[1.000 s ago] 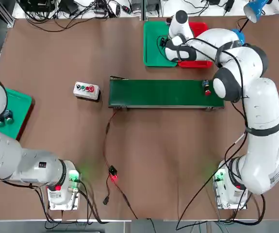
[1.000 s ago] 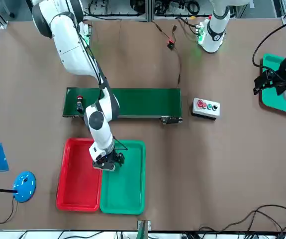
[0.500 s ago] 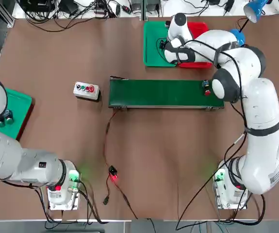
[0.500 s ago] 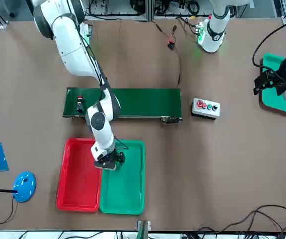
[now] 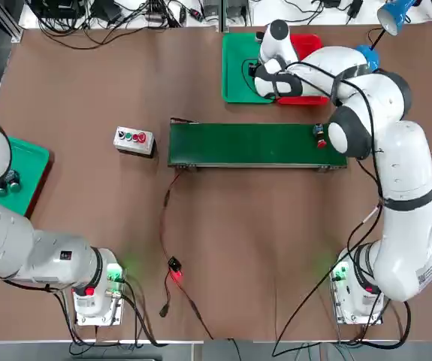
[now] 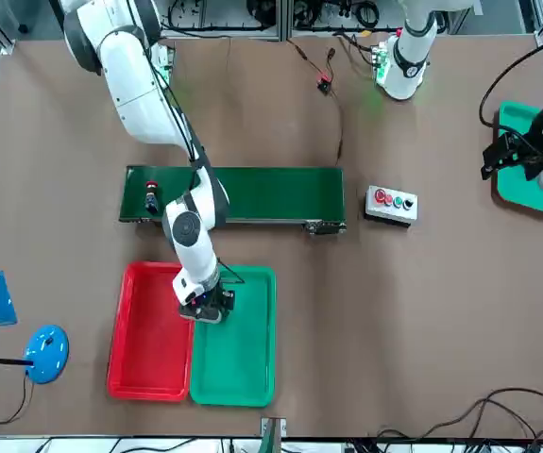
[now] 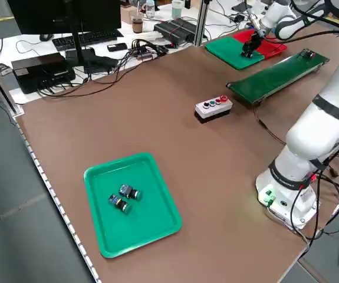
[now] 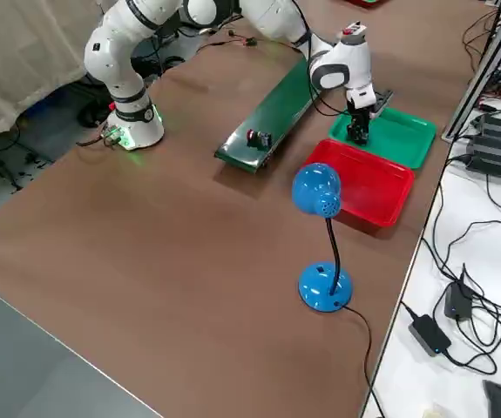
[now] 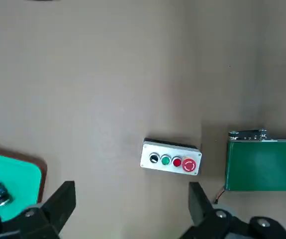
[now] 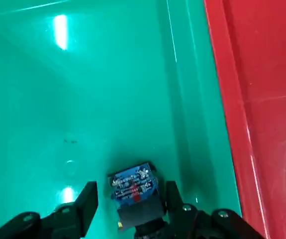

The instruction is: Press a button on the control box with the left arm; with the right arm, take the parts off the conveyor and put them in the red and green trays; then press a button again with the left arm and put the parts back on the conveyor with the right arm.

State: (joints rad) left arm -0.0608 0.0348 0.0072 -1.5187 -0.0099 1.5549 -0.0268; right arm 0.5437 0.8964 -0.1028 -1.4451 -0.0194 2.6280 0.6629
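In the right wrist view, the right gripper has its jaws half spread around a blue-labelled dark part on the green tray, the red tray touching alongside. Top view, centre: the conveyor carries a red-capped part; the control box lies left. The left gripper, jaws spread wide, hangs above the counter.

Top, front views opposed; both show conveyor.

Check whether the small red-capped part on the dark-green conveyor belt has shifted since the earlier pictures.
No. The red-capped part sits at the same end of the conveyor belt as before.
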